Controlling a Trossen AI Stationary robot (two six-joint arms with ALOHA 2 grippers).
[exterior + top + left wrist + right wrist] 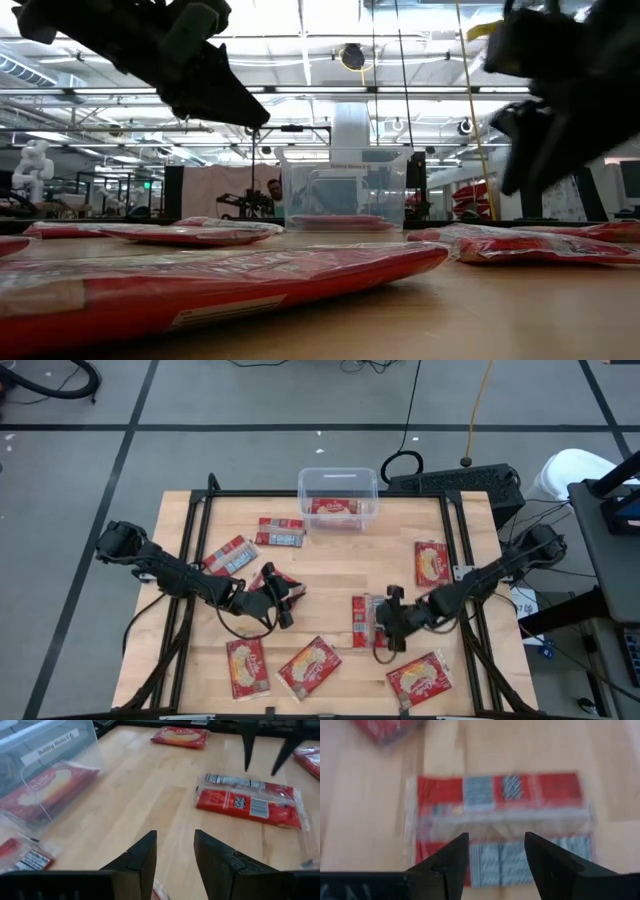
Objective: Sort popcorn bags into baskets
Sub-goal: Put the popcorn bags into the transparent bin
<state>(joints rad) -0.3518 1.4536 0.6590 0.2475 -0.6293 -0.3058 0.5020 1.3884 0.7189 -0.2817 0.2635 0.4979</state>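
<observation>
Broadly, the bench [330,575] carried most of the work undone: the clear tub [338,499] at its far edge held one popcorn bag [335,507], while about nine others lay scattered outside it. The right claw [390,618] hung spread just above a face-down bag [362,622], empty. The left claw [284,597] hovered mid-bench, fingers parted, holding nothing, with another face-down bag [279,532] between it and the tub.

Desk [330,565]: bare wood mid-frame, between tub [338,497] at upper centre and both hands, passable. Packets [308,666] crowd the lower edge; one packet [430,563] blocks right of centre.
</observation>
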